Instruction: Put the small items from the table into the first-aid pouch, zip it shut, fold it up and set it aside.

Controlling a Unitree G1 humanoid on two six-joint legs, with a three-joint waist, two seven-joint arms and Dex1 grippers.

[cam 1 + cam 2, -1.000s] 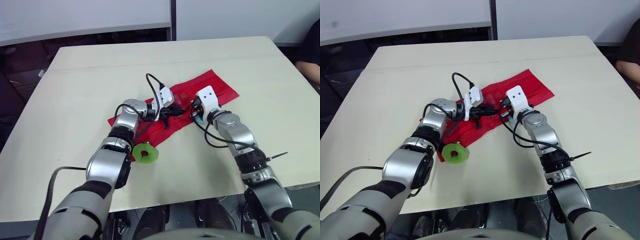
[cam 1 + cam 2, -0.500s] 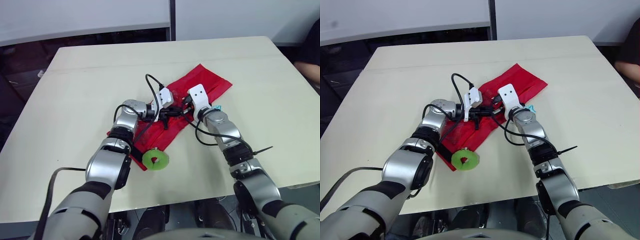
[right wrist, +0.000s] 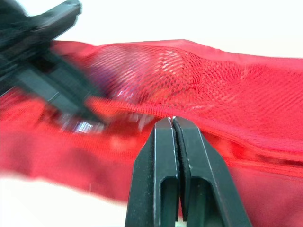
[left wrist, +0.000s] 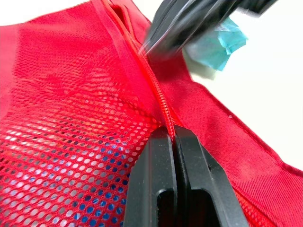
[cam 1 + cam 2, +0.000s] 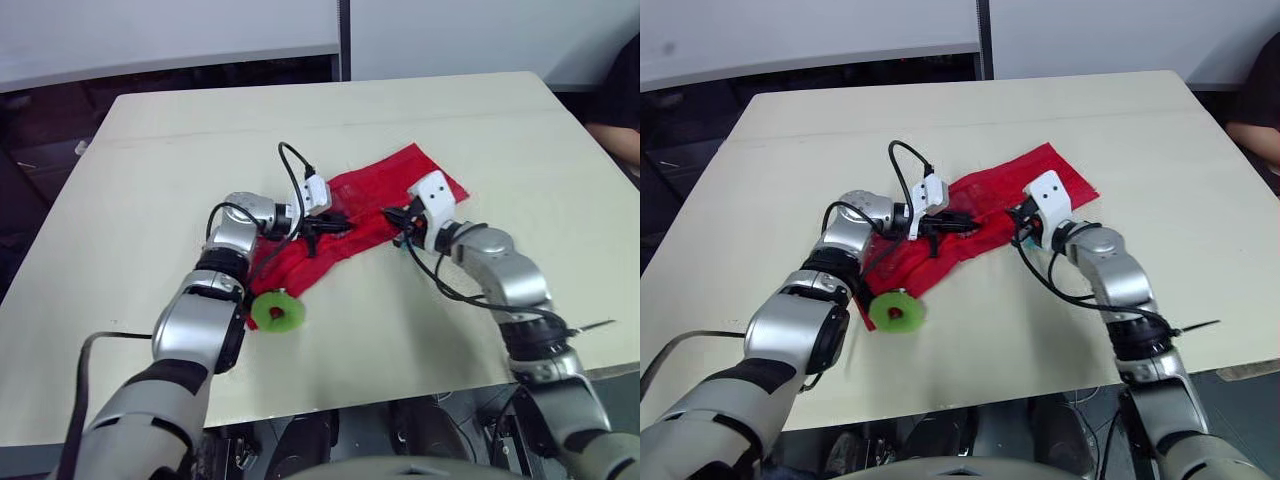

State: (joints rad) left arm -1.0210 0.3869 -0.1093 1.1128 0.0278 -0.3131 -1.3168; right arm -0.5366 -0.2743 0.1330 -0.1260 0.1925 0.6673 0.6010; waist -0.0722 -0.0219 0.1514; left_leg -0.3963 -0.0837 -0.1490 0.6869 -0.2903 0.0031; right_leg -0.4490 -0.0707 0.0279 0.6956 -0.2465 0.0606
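A red mesh first-aid pouch (image 5: 365,215) lies slanted across the middle of the table. My left gripper (image 5: 338,226) is shut on the pouch's zipper seam (image 4: 158,97) near the middle. My right gripper (image 5: 393,215) is shut on the zipper line (image 3: 213,135) a little further right, close to the pouch's front edge. A green tape roll (image 5: 277,311) lies at the pouch's near-left corner. A teal packet (image 4: 218,41) rests on the table beside the right gripper. Blue items show through the mesh (image 4: 71,189).
The cream table (image 5: 150,180) spreads wide on all sides of the pouch. At the far right edge a person's dark sleeve (image 5: 622,100) shows. Beyond the table's far edge the floor is dark.
My right gripper has slid right along the zipper line, away from the left gripper. The pouch and the green roll have shifted back left and the cloth looks more bunched.
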